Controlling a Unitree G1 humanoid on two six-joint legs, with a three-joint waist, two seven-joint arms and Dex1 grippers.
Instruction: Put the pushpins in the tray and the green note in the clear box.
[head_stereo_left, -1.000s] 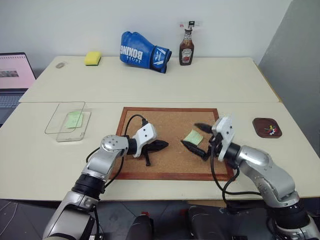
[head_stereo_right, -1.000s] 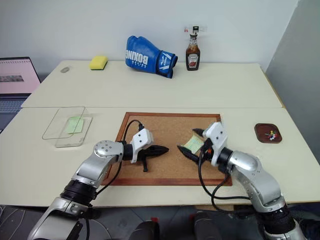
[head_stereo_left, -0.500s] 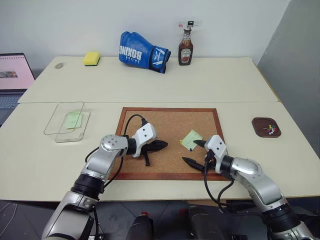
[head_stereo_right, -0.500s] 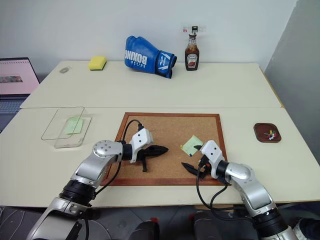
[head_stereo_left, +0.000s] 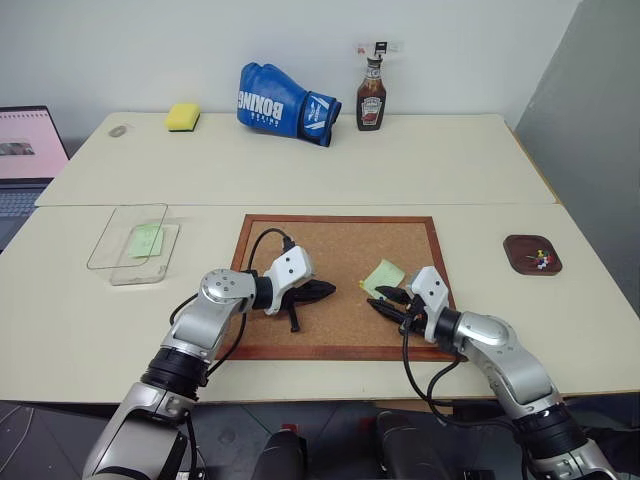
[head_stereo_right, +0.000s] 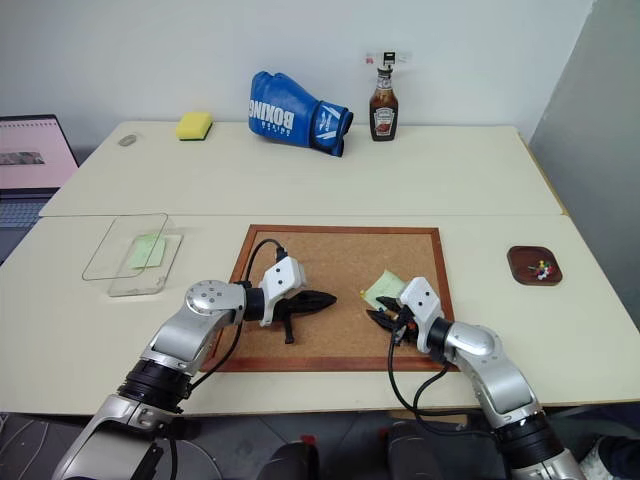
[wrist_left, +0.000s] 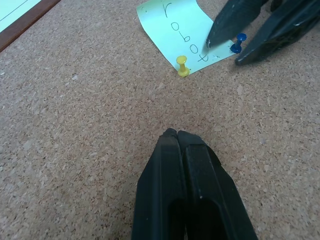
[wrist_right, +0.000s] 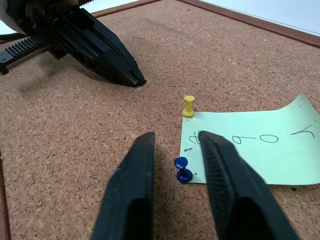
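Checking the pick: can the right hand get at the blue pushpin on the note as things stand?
Probably yes. The blue pushpin stands between the right hand's fingers at the green note's corner, nothing between; the yellow pushpin sits clear.

A wood-framed corkboard lies on the cream worktop; farther back sit a blue boxing glove, brown sauce bottle, yellow sponge and open laptop

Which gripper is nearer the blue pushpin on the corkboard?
The right. The right gripper straddles the blue pushpin, its jaws apart on either side of it. The left gripper, jaws shut, sits farther across the corkboard, pointing toward the green note.
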